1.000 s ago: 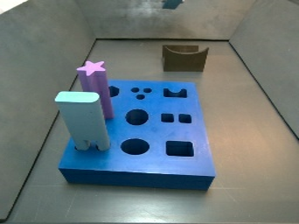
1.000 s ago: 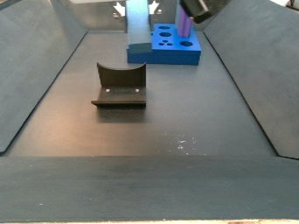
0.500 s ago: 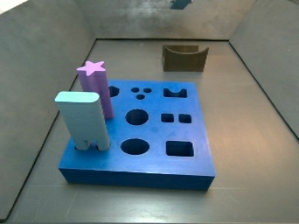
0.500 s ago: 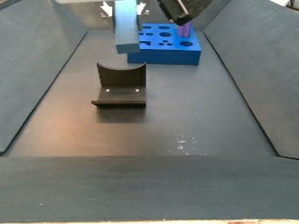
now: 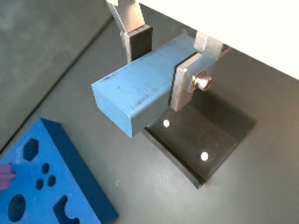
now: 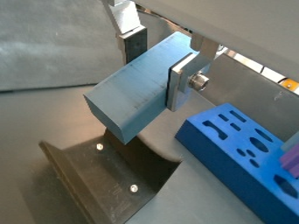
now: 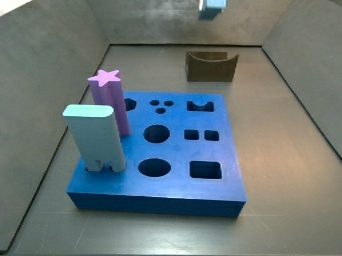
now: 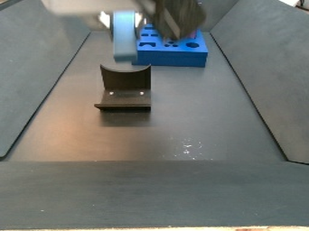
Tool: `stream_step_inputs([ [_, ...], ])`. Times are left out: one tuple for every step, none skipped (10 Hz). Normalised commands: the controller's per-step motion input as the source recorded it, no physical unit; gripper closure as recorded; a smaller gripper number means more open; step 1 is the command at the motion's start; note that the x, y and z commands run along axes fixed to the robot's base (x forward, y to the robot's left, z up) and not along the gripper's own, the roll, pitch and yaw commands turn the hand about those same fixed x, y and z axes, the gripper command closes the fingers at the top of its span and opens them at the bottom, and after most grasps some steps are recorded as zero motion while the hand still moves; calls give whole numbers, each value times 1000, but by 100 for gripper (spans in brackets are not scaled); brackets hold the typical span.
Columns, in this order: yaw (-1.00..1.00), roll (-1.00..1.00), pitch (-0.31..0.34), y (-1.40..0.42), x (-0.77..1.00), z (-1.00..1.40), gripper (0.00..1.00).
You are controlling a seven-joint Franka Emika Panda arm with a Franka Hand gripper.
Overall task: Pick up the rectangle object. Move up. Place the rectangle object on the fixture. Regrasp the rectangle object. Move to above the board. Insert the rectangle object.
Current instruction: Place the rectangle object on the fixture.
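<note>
My gripper [image 5: 162, 59] is shut on the rectangle object [image 5: 142, 89], a slate-blue bar that sticks out past the silver fingers [image 5: 186, 77]. Both wrist views show the bar [image 6: 132, 98] hanging in the air over the fixture [image 6: 103, 171], a dark notched cradle on its base plate [image 5: 205, 147]. In a side view the blurred gripper [image 8: 130, 22] holds the bar [image 8: 123, 41] just above the fixture [image 8: 123, 88]. The board [image 7: 181, 150], a bright blue slab with many holes, lies apart from the fixture [image 7: 210, 65]. Only the bar's tip [image 7: 214, 6] shows at the other side view's top edge.
A pale blue round-topped block [image 7: 94, 135] and a purple star-topped post [image 7: 110, 98] stand in the board's holes. Sloping dark walls [image 8: 36, 81] close in the floor on both sides. The board [image 8: 176, 50] lies behind the fixture.
The gripper has lowered the bar a little and shifted it slightly over the fixture, and the bar now hangs just above the cradle's notch.
</note>
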Motion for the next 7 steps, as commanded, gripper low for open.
stream_step_inputs([
  [-171,-1000,-3,90,156,-1000,100],
  [-165,-1000,12,97,166,-1000,100],
  [-164,-1000,24,110,179,-1000,100],
  [-165,-1000,31,116,190,-1000,100],
  [-166,-1000,36,120,196,-1000,100],
  [-169,-1000,47,128,203,-1000,100],
  [-175,-1000,55,113,181,-849,100],
])
